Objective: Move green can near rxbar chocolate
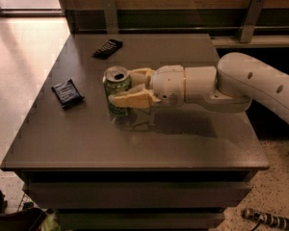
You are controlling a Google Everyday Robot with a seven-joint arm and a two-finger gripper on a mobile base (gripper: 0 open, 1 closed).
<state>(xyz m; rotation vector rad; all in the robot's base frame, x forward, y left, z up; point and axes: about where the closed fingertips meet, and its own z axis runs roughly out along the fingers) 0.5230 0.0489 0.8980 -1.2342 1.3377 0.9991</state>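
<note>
**Tabletop** [192, 148]: dark grey slab, filling the middle of the frame and carrying three items.

**Arm** [260, 83]: white, reaching in from the right edge, where its rear part is being cut off.

**Gripper** [121, 86]: cream, sitting centre-left. Its two fingers are clamping the can from either side at about mid-height and holding nothing else.

**Can** [114, 83]: green with a silver top, standing upright at centre-left, well apart from the bar.
- Handling, by judgement: it is probably light, thin-walled and easy to dent, with a smooth and rather slippery skin.
- The mid-body hold is looking sound. Keeping it upright is looking wise, since the top appears opened.

**Packet** [67, 92]: wide and dark, lying flat near the can on its left.

**Bar** [107, 47]: slim and black, lying flat at upper left near the tabletop's far edge.

**Hidden or unclear**
- The near finger is covering part of the can's side.
- Its contents are not showing.
- Whether its base is resting on the tabletop cannot be told.
</note>
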